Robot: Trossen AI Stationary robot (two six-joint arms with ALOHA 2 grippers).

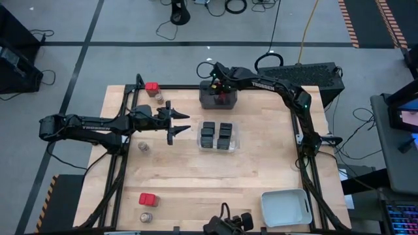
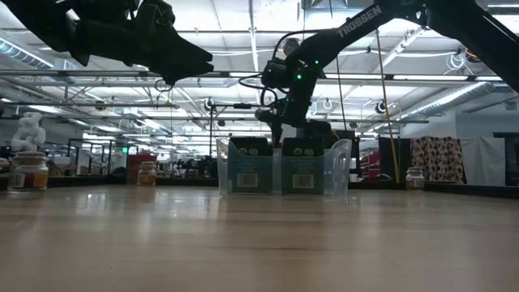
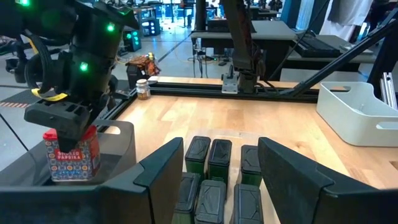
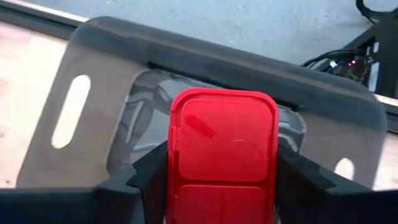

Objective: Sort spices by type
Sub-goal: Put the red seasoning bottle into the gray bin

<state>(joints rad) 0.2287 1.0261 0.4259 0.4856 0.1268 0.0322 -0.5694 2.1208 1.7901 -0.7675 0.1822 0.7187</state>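
My right gripper [image 1: 219, 89] reaches over the dark grey tray [image 1: 208, 99] at the table's far side, part open around a red-topped spice tin [image 4: 224, 146]. The left wrist view shows the same tin [image 3: 71, 155] by its labelled side. My left gripper [image 1: 179, 125] hovers open left of the clear tray [image 1: 235, 138], touching nothing. Several black boxy spices [image 1: 217, 136] stand in that tray. On the wood stand a red-topped tin [image 1: 152, 86] with a jar [image 1: 159, 98], a lone jar [image 1: 143, 147], and a red tin [image 1: 147, 199] with a jar [image 1: 146, 217]. My right gripper straddles the red-topped tin just below its lid [image 4: 177, 186], one finger [image 4: 146, 183] on each side. It comes slanting down from above. The tin stays upright inside the dark grey tray's walls; the tray's near wall [image 3: 74, 199] hides its bottom.
A pale grey tray [image 1: 285, 207] lies at the near right corner. Black frame rails [image 1: 130, 111] run along the table's edges. Bare wood lies between the clear tray and the table's near edge.
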